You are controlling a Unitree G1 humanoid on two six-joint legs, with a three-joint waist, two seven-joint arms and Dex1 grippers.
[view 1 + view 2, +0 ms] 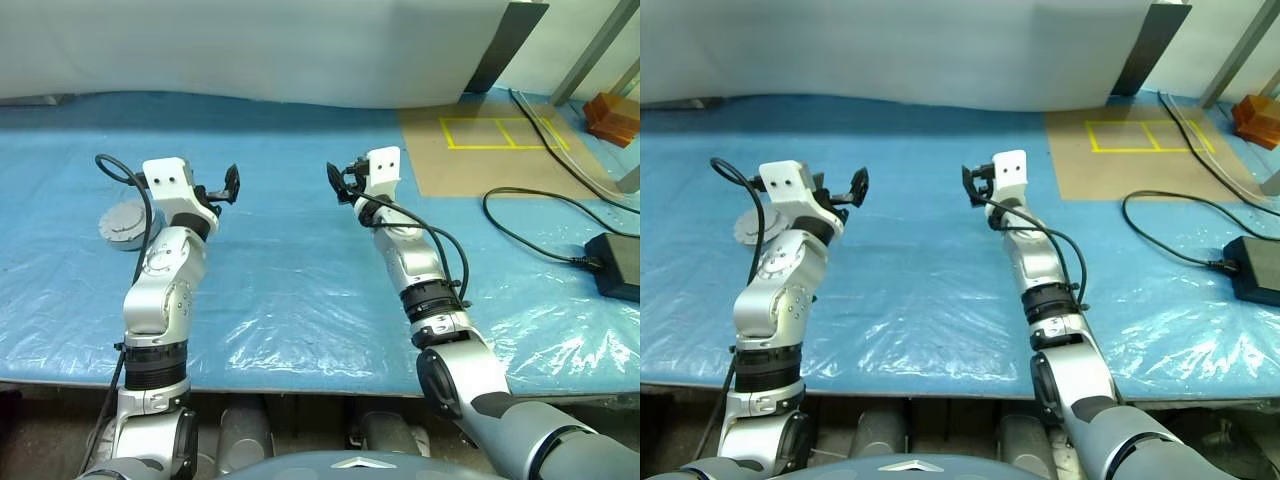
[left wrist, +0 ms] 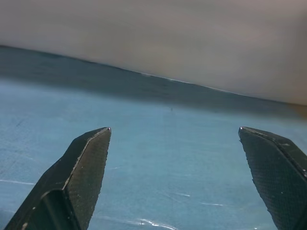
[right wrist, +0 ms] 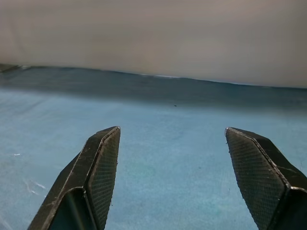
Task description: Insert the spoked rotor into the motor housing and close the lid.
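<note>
Both claws stand apart and empty above the blue-sheeted bench (image 1: 300, 270), the left claw (image 1: 222, 186) and right claw (image 1: 340, 180) facing forward toward the white backdrop (image 1: 260, 45), which reads as a ready pose with no part taken up yet. Just beside the left claw's wrist, on its outer side, lies a round pale grey metal part (image 1: 122, 224), half hidden by the arm. Whether it is the motor housing or the lid I cannot tell.

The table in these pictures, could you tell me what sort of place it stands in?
Probably a lab or workshop test bench: a blue plastic sheet covers the table, yellow tape marks out boxes on brown board, and a black power adapter lies with loose cable.
</note>
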